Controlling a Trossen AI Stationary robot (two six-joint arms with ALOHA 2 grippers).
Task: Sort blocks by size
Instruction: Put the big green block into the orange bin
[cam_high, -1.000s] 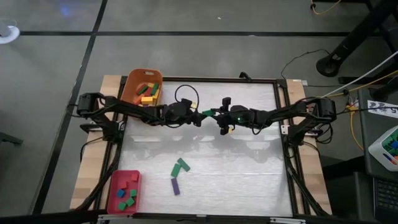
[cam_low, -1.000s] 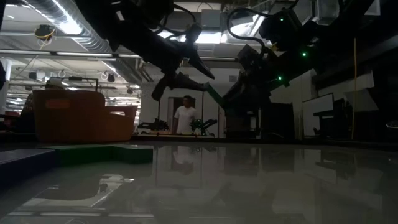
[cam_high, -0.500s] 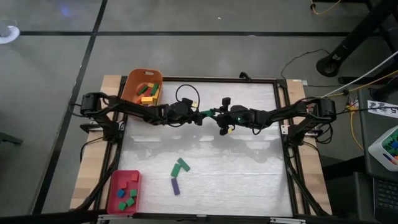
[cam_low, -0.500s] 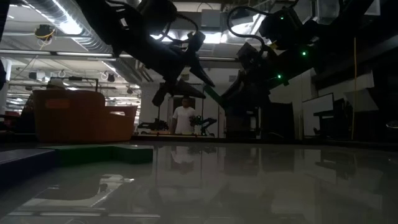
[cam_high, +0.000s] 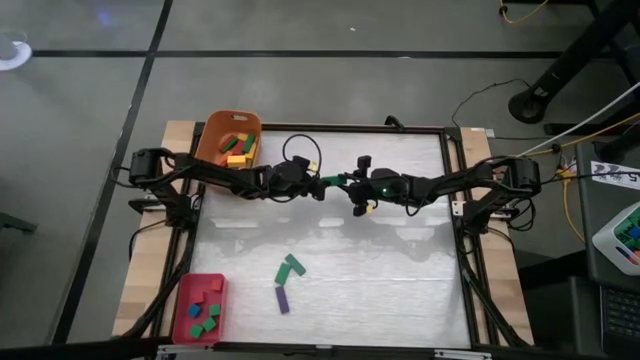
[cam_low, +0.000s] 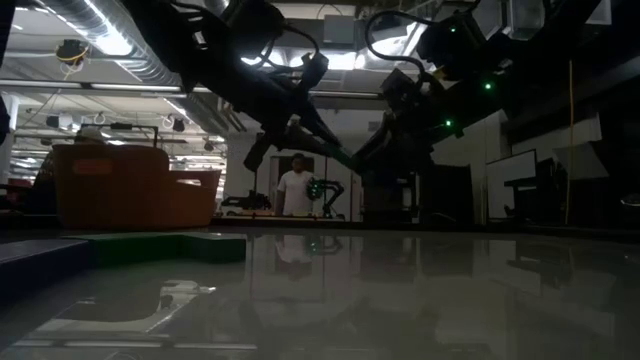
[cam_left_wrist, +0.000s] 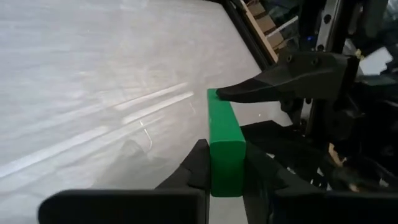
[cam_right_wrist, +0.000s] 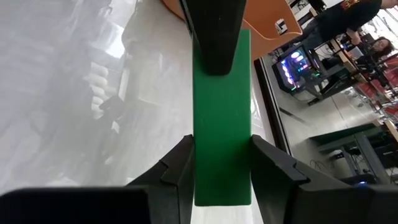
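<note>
A green bar hangs in the air over the far middle of the table, between my two grippers. My left gripper is shut on its left end and my right gripper on its right end. The bar shows in the left wrist view, the right wrist view and the low view. Two green bars and a purple bar lie flat on the table toward the near side. My left gripper pinches the bar's left end between its two fingers, on the bar's two long sides. It comes level from the table's left, fingers along the bar. The bar is lifted clear of the table. My right gripper pinches the bar's right end between its two fingers, on two long sides. It comes level from the table's right, fingers along the bar. One finger reaches onto the bar's top. The bar is clear of the table.
An orange tub with several blocks stands at the far left corner. A flat red tray with several small blocks lies at the near left corner. The white table top is framed by a black rail.
My left gripper has moved a little down, onto the free end of the green bar held by my right gripper. Its fingers now stand closer together around that end. The bar has stayed in the air.
</note>
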